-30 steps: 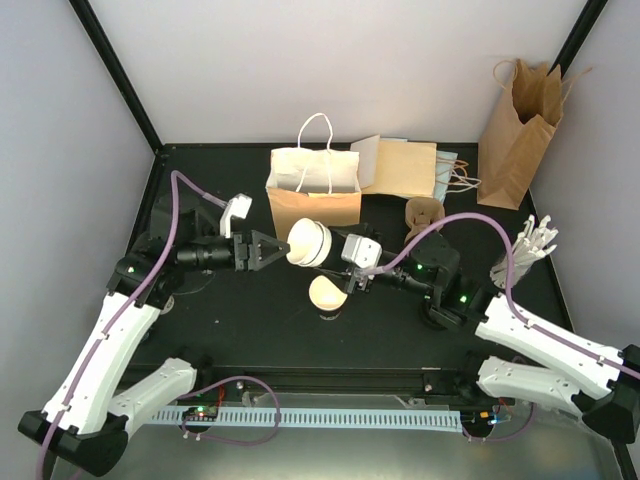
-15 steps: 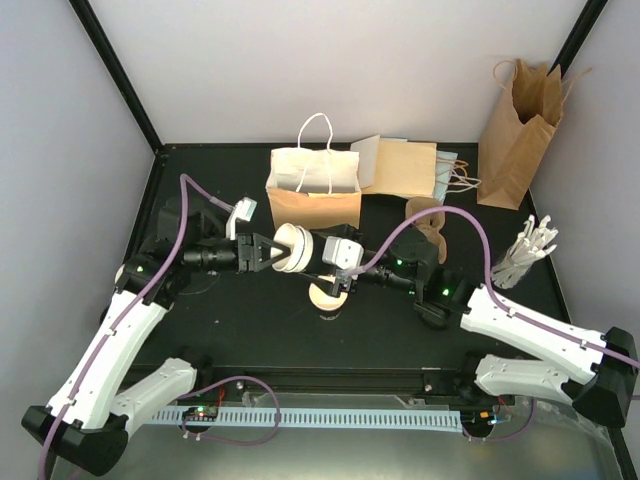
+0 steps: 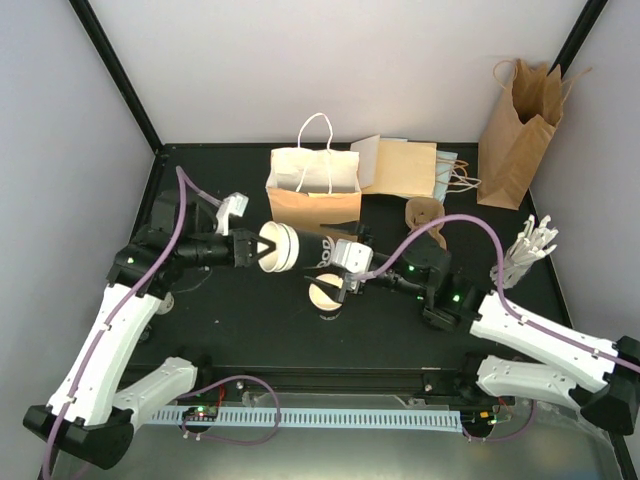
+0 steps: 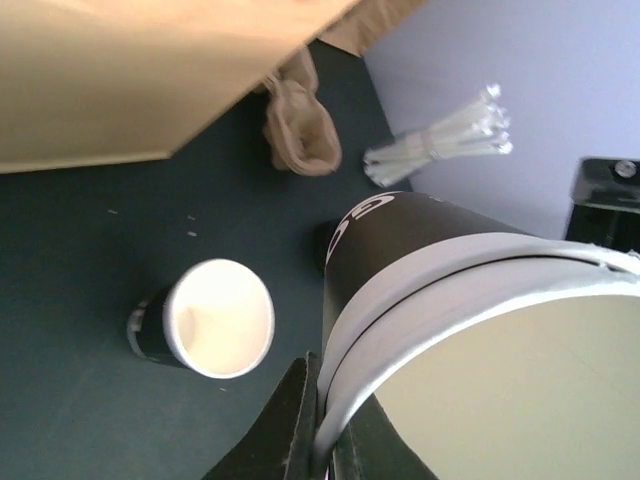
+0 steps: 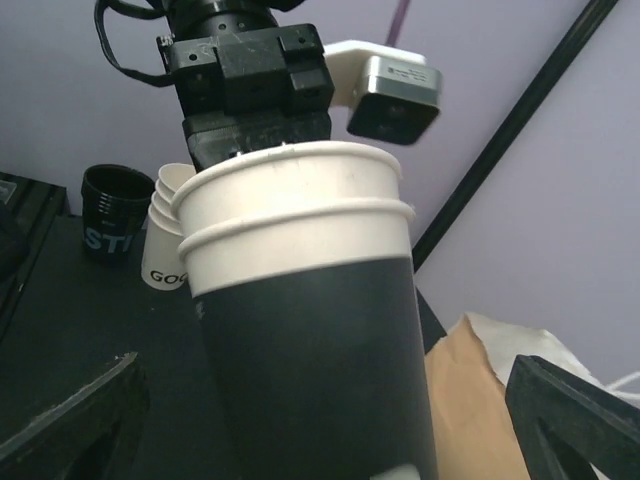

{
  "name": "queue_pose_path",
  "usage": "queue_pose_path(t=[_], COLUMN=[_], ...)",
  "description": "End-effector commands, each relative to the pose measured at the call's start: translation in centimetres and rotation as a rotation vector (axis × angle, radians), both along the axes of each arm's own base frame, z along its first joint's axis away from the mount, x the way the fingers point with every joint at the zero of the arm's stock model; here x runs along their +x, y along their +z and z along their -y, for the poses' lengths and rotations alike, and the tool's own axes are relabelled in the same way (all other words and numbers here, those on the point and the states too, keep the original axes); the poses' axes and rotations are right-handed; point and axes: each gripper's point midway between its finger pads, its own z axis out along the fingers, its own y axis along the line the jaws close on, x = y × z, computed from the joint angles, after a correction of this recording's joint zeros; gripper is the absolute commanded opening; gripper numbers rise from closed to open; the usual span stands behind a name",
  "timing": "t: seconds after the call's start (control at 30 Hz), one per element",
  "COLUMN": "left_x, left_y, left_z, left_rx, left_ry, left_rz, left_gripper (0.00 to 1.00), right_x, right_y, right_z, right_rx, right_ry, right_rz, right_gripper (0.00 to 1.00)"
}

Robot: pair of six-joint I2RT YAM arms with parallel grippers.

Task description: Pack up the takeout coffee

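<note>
- Top external: two nested cups on their side above the table [image 3: 220, 330], open white rim to the left, black-sleeved body to the right, no lid.
- Pinched at the rim by left gripper [image 3: 262, 248], clenched on the paper wall; in left wrist view, one finger [image 4: 292, 420] pressed against the rim's outside.
- Base end toward right gripper [image 3: 343, 262]; in right wrist view, jaws spread wide on either side of the cups, touching nothing, so released.
- Another cup [image 3: 328, 297] upright on the table just below, also open.
- Bag [image 3: 313, 190] standing open just behind both grippers, white handles up.
- Step in hand, by judgement: hand-over between the arms, weight on the left alone; nothing packed yet.
- Next, likely: carry off to the left, still on their side, away from the bag. Calls for a steady pinch, since thin paper may buckle or slip.
</note>
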Motion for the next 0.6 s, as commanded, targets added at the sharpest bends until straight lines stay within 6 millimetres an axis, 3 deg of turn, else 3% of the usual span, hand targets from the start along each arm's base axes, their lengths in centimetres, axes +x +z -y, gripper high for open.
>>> queue_pose_path(t=[0.0,0.07,0.2,0.33,0.47,0.57], left_x=[0.7,0.9,2.0,2.7,3.3,3.7], left_y=[0.8,0.5,-0.3,-1.9,-4.8,-7.0], left_z=[-3.3,-4.9,-10.1,-14.5,-15.2,-16.9], left_rx=[0.135,0.195,0.388,0.512,0.504,0.554], left_ry=[0.104,0.158,0.354,0.519,0.527,0.601], left_rz=[0.072,0.069,0.074,0.046,-0.05,-0.149], left_gripper=[0.02,0.02,0.02,0.01,0.02,0.02], right_x=[0.2,0.2,0.2,-0.2,-0.4,-0.9], right_y=[0.3,-0.4,-1.0,-0.8,-0.9,-0.9], right_z=[1.9,2.4,3.3,4.4,5.2,5.9], right_rx=[0.018,0.009,0.01,0.047,0.069,0.094], right_ry=[-0.071,-0.091,-0.119,-0.138,-0.154,-0.151], right_rz=[0.013,0.003,-0.028,-0.064,-0.118,-0.149], right_gripper=[1.0,1.0,1.0,1.0,1.0,1.0])
